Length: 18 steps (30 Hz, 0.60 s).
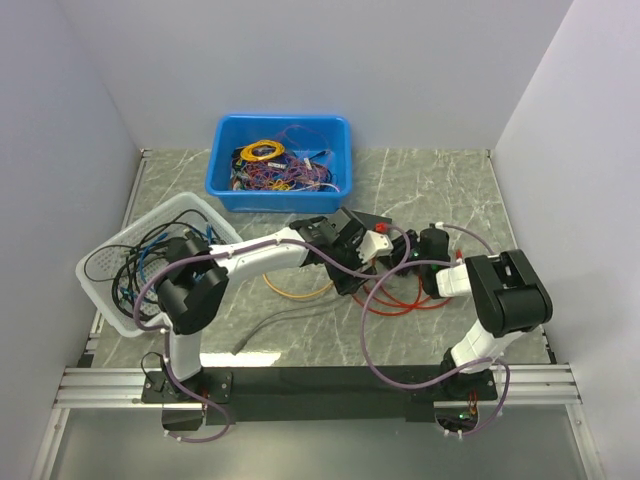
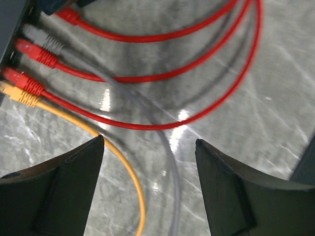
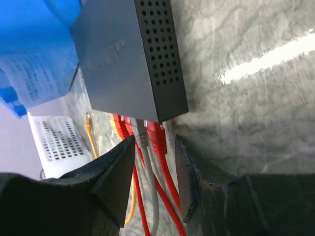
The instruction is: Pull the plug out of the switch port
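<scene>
Switch (image 3: pixel 128 54) is lying on the tabletop (image 3: pixel 246 123). The right gripper (image 3: pixel 155 162), half open, is straddling a grey plug (image 3: pixel 142 140) and a red plug (image 3: pixel 157 140), gripping neither. The left gripper (image 2: pixel 150 187) is hovering wide open, empty. Isolating one plug and pulling straight out seems wisest.

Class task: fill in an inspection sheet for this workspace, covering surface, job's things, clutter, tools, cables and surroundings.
surface: grey marbled table, glossy.
job's things: black switch, plugs seated along one edge.
clutter: blue bin and white basket, both holding loose cables.
tools: left tool open, empty, over the cables; right tool straddles plugs, grip unclear.
cables: red cables, yellow cable, grey cable run from switch across table.
surroundings: plain white walls.
</scene>
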Available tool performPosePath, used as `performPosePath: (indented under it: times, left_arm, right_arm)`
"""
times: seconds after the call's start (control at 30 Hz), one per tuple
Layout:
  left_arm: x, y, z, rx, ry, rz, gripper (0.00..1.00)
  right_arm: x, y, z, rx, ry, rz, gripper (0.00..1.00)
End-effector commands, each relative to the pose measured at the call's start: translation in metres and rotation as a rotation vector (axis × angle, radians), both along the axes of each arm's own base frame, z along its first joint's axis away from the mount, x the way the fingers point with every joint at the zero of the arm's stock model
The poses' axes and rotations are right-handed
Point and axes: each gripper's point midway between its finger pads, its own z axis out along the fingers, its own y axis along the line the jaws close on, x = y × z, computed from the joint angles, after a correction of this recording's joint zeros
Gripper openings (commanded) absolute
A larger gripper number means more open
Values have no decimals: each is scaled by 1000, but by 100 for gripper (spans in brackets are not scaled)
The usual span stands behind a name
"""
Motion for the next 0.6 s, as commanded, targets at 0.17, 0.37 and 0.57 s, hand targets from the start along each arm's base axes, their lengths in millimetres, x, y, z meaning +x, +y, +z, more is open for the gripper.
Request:
performPosePath:
  times: [0.17, 0.37, 0.57]
  left_arm:
    - [1, 8, -33, 38, 23, 37, 81]
    - [-6, 23, -53, 93, 30, 29, 81]
    - [-8, 26, -62, 101, 32, 24, 75]
  right_arm:
    - [13, 1, -10, 71, 12, -69, 44]
    - [11, 0, -13, 83, 18, -80, 36]
    - [13, 0, -17, 95, 31, -88, 21]
